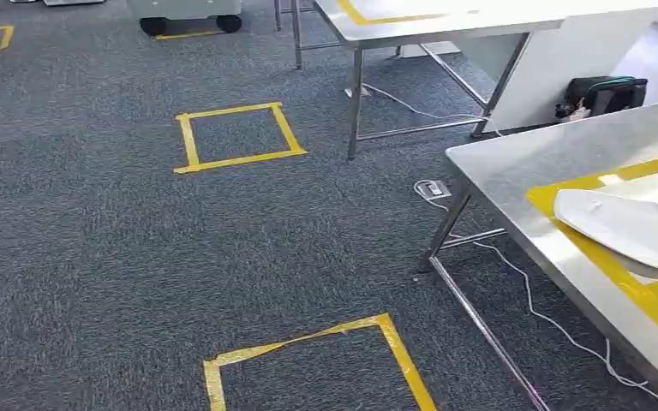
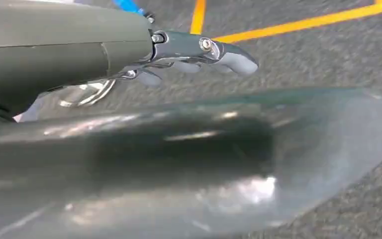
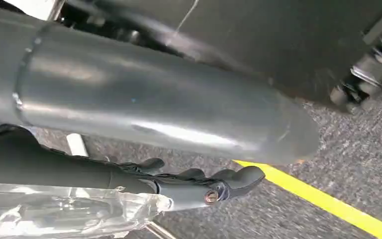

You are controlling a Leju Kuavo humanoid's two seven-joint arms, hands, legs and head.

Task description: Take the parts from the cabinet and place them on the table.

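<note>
One white curved part (image 1: 630,227) lies inside the yellow tape on the steel table (image 1: 514,167); both hands, left (image 2: 199,55) and right (image 3: 204,186), hang slack, holding nothing; a cable (image 1: 531,300) beside the table could snag a foot

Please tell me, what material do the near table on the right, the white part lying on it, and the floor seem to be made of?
Near table: probably stainless steel with a brushed, dull sheen, standing on slim shiny metal legs. White part: likely moulded plastic, smooth and slightly glossy, with a rounded edge; the look leaves this open. Floor: blue-grey carpet with a speckled, fibrous texture, marked with yellow tape squares.
</note>
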